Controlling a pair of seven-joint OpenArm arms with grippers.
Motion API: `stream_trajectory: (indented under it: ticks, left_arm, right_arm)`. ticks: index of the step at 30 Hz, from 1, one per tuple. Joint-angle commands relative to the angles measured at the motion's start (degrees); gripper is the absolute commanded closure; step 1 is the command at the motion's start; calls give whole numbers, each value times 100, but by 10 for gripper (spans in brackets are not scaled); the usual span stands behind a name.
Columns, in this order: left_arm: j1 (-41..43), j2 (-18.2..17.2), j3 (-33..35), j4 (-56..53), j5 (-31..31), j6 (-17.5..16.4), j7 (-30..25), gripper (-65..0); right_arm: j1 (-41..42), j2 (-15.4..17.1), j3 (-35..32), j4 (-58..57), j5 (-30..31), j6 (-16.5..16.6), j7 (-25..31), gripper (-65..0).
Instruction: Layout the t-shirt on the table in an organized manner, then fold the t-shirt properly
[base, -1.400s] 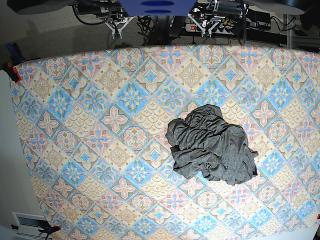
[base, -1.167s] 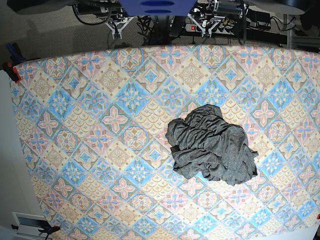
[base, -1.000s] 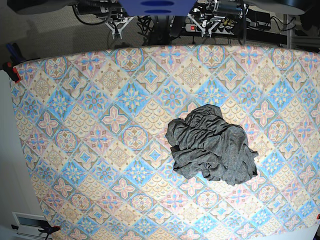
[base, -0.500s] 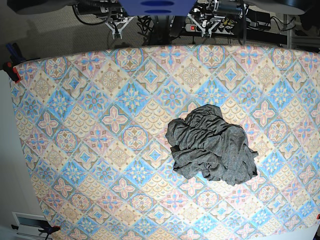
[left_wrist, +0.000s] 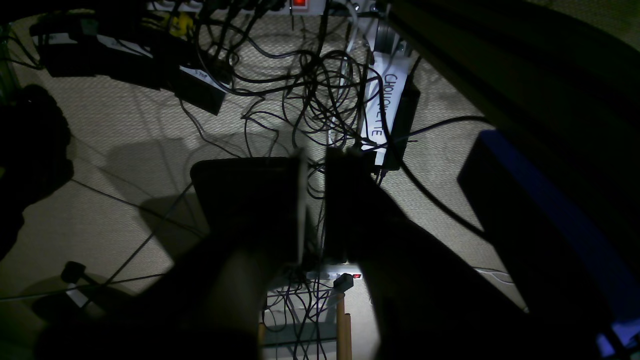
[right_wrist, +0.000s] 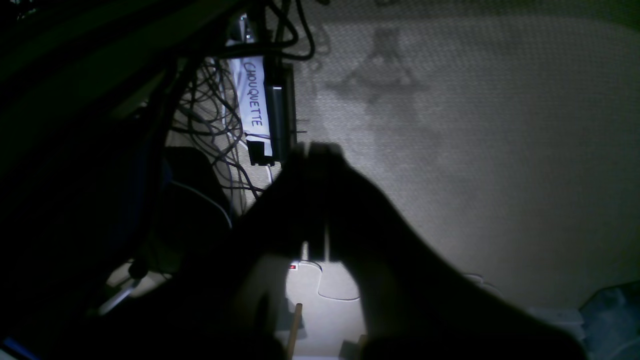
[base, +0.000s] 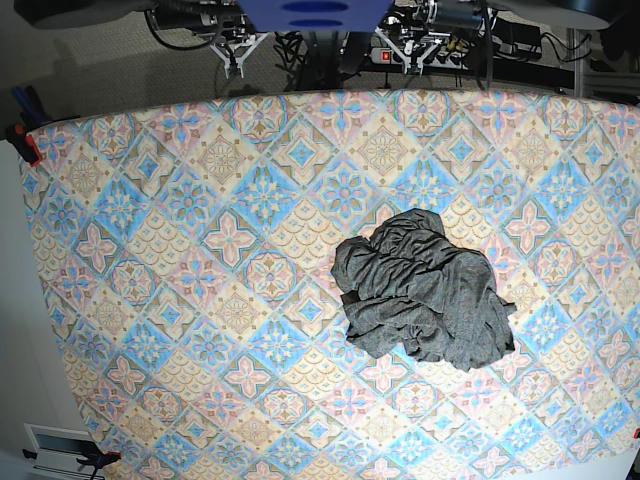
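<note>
On table (base: 180, 250), right of centre toward near edge: t-shirt (base: 425, 290) lying in crumpled heap, dark heather grey, wrinkled, no sleeve or hem laid flat. Patterned cloth bare around it; nothing touching garment. Beyond far table edge, both arms parked over carpet. Left pincer (left_wrist: 314, 165) narrow, thin slit between fingers, nothing in it; tangle of cables (left_wrist: 310, 85) and power strip labelled "CHOUQUETTE" (left_wrist: 382, 107) below. Right pincer (right_wrist: 309, 150) pressed together, empty, above carpet (right_wrist: 475, 125). Both well apart from t-shirt.
</note>
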Motion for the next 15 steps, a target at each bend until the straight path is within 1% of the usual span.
stream_trajectory:
  ticks: [1,3,5,8,12,15]
  left_arm:
    - [-10,23,-10,10,-19,25,-5,-71]
    - [8,-12,-10,10,-19,25,-85,-71]
    - [43,-21,-10,10,-19,25,-375,-71]
    - [298,-56,-10,1,-19,25,-973,-71]
    - [614,-170,-10,1,-10,25,-1764,-71]
    - [799,-179,-10,-7,-19,25,-2370,-72]
  right_arm:
    - [-25,30,10,-12,3,1,54,0]
    - [-51,30,19,-12,12,1,361,0]
    - [-148,91,19,-47,21,1,722,0]
    - [-359,109,19,-47,21,-8,1205,0]
    - [-588,118,36,-47,30,-8,1601,0]
    - [-799,118,353,-47,214,-8,1882,0]
